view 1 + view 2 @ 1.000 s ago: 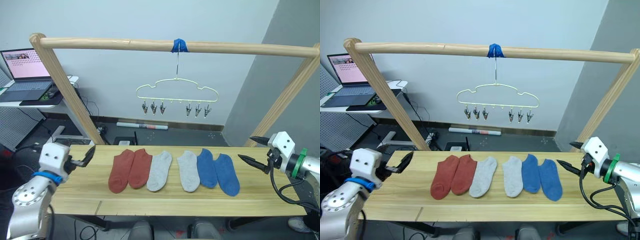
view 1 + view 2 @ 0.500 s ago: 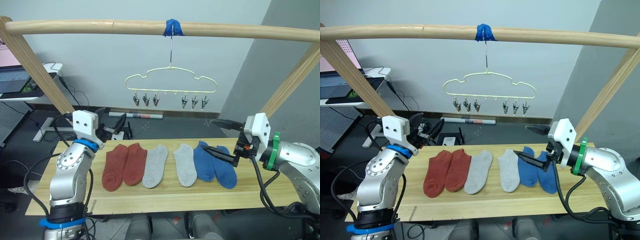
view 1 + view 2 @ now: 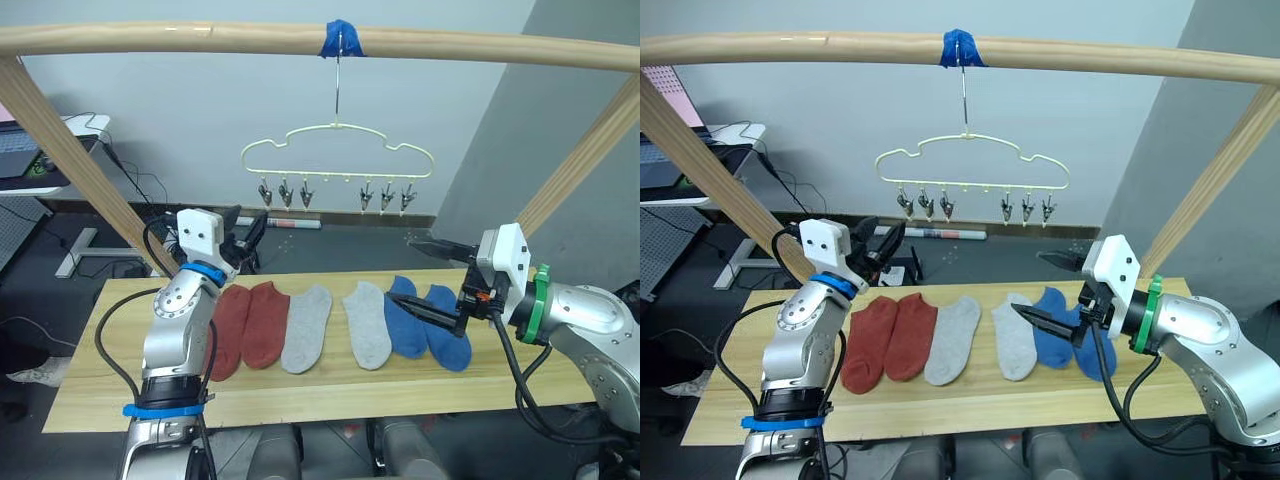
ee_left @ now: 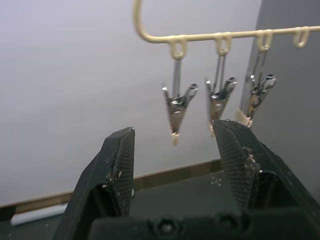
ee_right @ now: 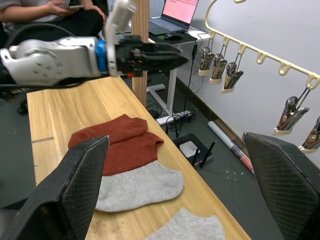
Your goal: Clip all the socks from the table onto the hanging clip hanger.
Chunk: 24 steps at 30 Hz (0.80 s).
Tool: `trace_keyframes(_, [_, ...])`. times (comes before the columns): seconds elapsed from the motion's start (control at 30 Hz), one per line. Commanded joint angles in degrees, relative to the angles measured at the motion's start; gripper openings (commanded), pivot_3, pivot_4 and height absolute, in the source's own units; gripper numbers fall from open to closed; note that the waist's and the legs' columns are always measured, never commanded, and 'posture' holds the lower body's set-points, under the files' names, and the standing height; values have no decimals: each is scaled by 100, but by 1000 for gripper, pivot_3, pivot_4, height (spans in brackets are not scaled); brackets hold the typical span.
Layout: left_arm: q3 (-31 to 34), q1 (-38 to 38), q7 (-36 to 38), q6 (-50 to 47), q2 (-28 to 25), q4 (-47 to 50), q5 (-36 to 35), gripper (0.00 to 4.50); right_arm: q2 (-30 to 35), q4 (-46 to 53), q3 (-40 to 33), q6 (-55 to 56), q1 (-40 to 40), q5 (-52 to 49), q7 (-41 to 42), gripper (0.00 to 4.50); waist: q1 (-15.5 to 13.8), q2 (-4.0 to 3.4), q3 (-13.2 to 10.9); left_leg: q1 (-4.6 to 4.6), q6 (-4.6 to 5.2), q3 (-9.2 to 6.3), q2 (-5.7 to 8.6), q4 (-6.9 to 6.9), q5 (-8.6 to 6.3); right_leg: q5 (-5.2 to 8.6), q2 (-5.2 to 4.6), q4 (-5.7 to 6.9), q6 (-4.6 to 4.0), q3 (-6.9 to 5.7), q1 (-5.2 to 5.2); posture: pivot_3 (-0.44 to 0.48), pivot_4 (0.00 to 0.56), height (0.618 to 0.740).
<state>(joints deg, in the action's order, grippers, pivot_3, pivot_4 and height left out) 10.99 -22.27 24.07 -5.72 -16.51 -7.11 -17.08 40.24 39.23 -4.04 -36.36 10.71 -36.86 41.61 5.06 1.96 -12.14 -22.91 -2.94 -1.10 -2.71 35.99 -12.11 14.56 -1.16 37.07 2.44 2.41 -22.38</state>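
so far all six socks [image 3: 340, 320] lie flat on the table [image 3: 90, 370] below the clip hanger [image 3: 338, 160]; left gripper [image 3: 246, 232] spread, raised toward the clips; right gripper [image 3: 425, 275] spread above the blue socks, likely to pick.

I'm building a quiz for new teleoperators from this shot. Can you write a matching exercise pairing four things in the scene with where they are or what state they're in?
Column 1:
1. rust-red socks
2. blue socks
3. clip hanger
4. left end effector

Column 2:
A. hangs by its hook from the wooden rail, every clip bare
B. open, raised above the table, holding nothing
C. flat on the table, at the row's left end
D. flat on the table, at the row's right end, under the open right end effector

Pairs: 1-C, 2-D, 3-A, 4-B
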Motion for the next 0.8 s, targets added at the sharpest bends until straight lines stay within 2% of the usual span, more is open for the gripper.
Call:
trace_keyframes(0.03, [12,-307,-126,437,50,-220,141,2704,7,203,-20,-11,152,-118,-52,4500,15,2,-27,0,0,-1,0,0,0,0,1,0,1,0,0,-247,245,740])
trace_keyframes(0.3, [53,-791,-293,982,132,-941,250,2704,3,168,5,-79,296,-174,-102,4500,67,13,-103,-16,0,1,0,-4,0,-18,1,-3,35,0,-18,-259,249,740])
trace_keyframes(0.5, [122,-1031,-459,1287,140,-1292,284,2704,-84,93,23,-122,482,-289,-59,4500,95,11,-105,-90,-1,-3,0,4,1,-26,3,10,49,-1,-95,-260,251,740])
trace_keyframes(0.8, [47,-1176,-420,1413,207,-1449,258,2704,-213,-99,199,-55,767,-240,-27,4500,125,10,-125,-94,-1,-3,1,4,1,-26,2,4,49,-1,-95,-257,253,740])
